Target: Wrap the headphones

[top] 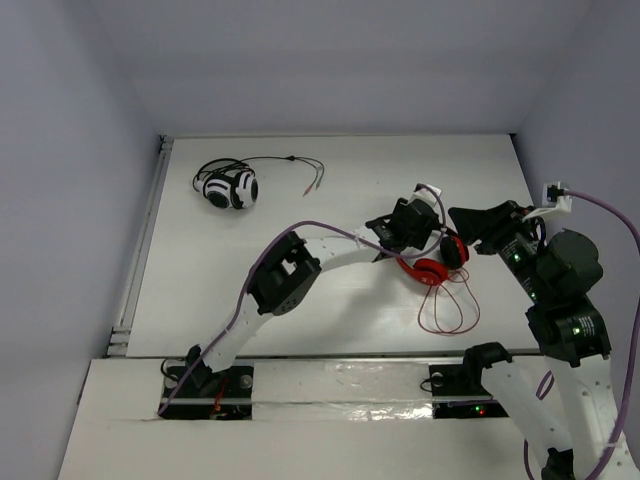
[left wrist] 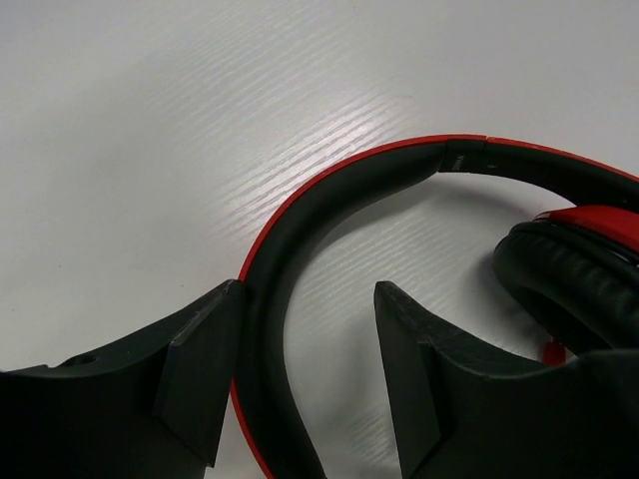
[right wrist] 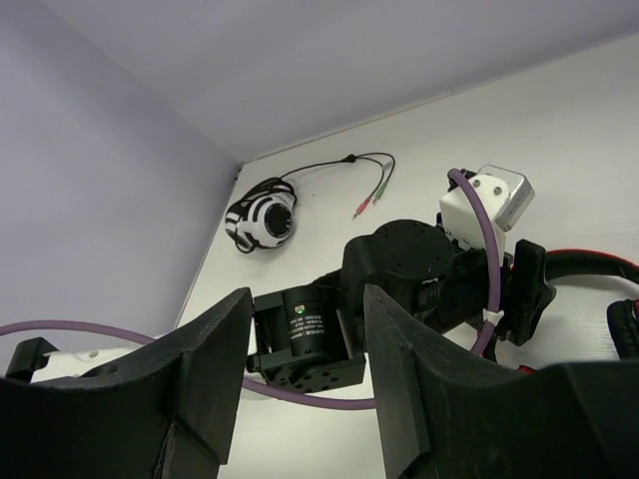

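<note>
Left pincer [left wrist: 305, 339] straddles headphones [left wrist: 349, 185], earcup cut off

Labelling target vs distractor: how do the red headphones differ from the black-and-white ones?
Colour: the red headphones are red and black; the black-and-white headphones have white cups.
Cable: the red pair's red cable lies in loops beside it; the other's black cable trails right.
Contact: the open left gripper straddles the red headband; the black-and-white pair lies alone, far left.
Both are corded over-ear sets.
</note>
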`<state>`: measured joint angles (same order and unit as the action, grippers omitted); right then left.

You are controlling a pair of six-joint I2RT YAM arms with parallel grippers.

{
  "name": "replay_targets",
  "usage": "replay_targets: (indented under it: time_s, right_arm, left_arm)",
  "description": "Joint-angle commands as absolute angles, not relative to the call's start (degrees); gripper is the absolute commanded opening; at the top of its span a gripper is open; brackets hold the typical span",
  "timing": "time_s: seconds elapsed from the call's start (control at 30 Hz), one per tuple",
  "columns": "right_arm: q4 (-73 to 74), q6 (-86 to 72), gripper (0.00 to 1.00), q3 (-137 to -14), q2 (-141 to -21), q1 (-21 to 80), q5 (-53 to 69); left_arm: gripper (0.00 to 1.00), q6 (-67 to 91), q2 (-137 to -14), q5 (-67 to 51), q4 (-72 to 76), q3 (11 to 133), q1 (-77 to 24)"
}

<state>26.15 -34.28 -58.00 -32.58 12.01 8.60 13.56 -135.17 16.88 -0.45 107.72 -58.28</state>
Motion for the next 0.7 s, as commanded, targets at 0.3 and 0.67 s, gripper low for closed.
replay_targets:
  time_s: [0.3,0.67]
  right_arm:
    - [22.77,-33.75,0.54,-57.48,-33.05,11.78,9.93]
    - [22.76,-33.75,0.54,-57.48,-32.96,11.78,10.02]
  left_arm:
    - [0.67,13.27,-125.17,16.17,6.15,97.83,-57.83]
    - [0.64,9.58,-128.75,12.13,6.25,99.39,-55.46]
